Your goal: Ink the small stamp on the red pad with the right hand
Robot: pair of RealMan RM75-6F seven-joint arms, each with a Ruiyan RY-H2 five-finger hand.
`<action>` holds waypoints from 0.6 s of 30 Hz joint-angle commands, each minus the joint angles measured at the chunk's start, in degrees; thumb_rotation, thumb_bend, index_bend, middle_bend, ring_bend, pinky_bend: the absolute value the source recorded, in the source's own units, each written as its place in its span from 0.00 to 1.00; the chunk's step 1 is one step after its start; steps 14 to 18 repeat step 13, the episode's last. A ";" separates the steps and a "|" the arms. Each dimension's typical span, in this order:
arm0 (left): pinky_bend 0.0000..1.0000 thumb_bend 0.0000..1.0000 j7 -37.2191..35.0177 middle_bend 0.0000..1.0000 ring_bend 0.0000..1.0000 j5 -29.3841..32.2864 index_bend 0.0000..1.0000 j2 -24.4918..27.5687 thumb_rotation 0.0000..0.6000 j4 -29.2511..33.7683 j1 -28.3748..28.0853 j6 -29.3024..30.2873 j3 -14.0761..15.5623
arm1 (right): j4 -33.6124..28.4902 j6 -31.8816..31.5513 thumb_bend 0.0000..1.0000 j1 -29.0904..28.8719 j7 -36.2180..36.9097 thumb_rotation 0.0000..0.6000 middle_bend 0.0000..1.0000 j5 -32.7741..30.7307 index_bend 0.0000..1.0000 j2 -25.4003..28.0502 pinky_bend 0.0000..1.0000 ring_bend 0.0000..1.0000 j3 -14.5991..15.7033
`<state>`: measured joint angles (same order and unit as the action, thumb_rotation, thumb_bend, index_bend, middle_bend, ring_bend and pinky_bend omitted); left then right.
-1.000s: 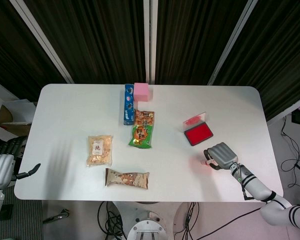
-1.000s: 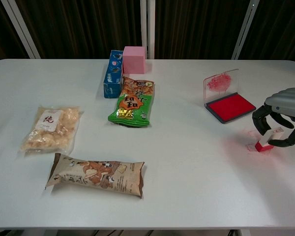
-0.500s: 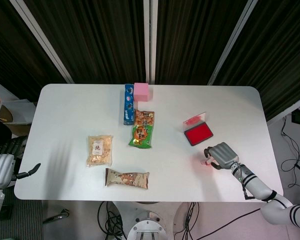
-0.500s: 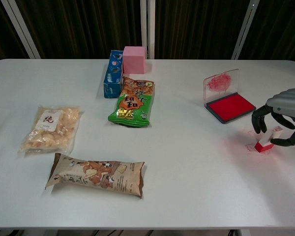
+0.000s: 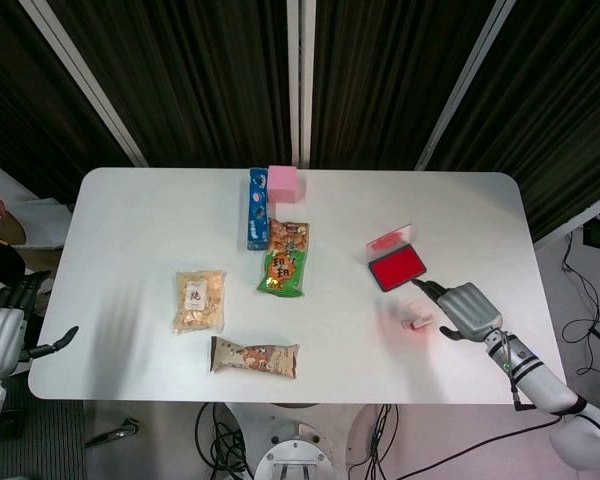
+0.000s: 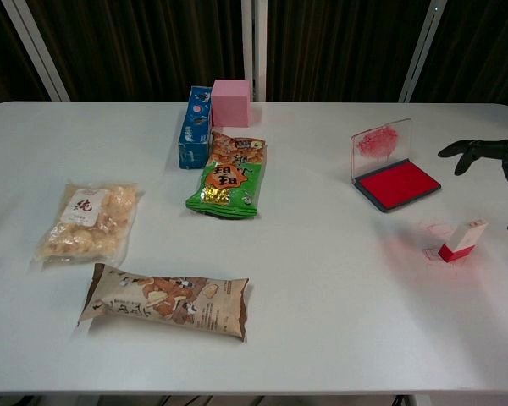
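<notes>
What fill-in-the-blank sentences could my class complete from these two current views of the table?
1. The small stamp stands on the table, held by ____ hand.
2. The ink pad is open and its ink is ____.
3. The pink box touches the ____ box.
4. The right hand has its fingers ____.

Missing words: neither; red; blue; apart

Stamp (image 6: pixel 462 240) before pad (image 6: pixel 397 183)

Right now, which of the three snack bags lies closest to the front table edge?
The brown snack bag, lying lengthwise nearest the front edge; the clear bag of pale snacks and the green bag sit farther back.
</notes>
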<state>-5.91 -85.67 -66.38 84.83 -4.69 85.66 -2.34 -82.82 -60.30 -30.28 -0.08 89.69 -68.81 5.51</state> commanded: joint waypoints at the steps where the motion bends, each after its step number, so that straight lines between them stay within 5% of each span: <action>1: 0.21 0.17 0.26 0.13 0.12 -0.09 0.11 0.14 0.51 0.40 0.00 0.09 -0.03 | -7.15 -14.08 0.11 8.43 4.18 1.00 0.02 1.56 0.00 8.04 0.20 0.08 0.65; 3: 0.21 0.17 0.60 0.13 0.12 -0.21 0.11 0.34 0.51 0.89 -0.01 0.13 -0.01 | -6.90 -20.79 0.11 12.44 6.40 1.00 0.00 1.38 0.00 8.82 0.01 0.00 0.24; 7: 0.21 0.17 1.26 0.13 0.12 -0.28 0.11 0.99 0.51 1.86 0.00 0.27 -0.08 | -5.70 -26.91 0.11 18.02 4.69 1.00 0.00 -0.98 0.00 8.36 0.00 0.00 -0.17; 18: 0.21 0.17 1.83 0.13 0.12 -0.44 0.11 1.52 0.51 2.53 -0.06 0.55 -0.27 | -2.70 -26.71 0.13 20.16 7.08 1.00 0.00 -2.74 0.00 6.00 0.00 0.00 -1.29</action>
